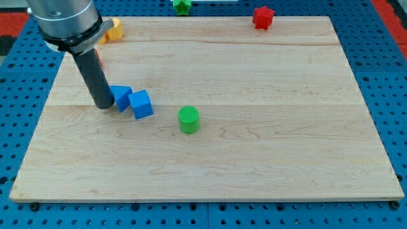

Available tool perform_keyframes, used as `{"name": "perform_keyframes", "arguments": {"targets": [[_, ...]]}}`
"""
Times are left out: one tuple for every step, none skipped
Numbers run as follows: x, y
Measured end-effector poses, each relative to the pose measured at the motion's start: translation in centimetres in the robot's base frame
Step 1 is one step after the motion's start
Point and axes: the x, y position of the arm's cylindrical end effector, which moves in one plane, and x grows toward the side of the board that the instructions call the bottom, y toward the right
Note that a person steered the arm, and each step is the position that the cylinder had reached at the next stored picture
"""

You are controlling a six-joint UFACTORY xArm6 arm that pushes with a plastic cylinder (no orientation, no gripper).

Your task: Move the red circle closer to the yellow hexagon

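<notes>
Tabletop (267, 165) of pale wood carries my rod, whose tip (103, 106) rests near the left edge, touching the first of two blue blocks (121, 97), the second blue cube (141, 104) just beside it. My end effector is a bare rod holding nothing. Green cylinder (189, 119) stands mid-tabletop, red block (262, 17) at the top edge, yellow block (114, 29) at the top-left corner; only a red sliver (98, 59), perhaps the red circle, shows behind my rod.

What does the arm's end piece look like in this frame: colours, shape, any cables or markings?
The arm shows as a wide grey metallic cylinder entering at the view's top left, with a black ring around its lower edge. From it a straight, dark, matte round rod runs down to my tip. No cables, labels or markings are visible.
</notes>
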Motion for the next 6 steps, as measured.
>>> {"name": "perform_keyframes", "arguments": {"targets": [[1.8,-3.7],[-0.9,-12.5],[-6.5,-12.2],[-9.8,-4.9],[-12.2,-1.4],[-12.3,-2.7]]}}
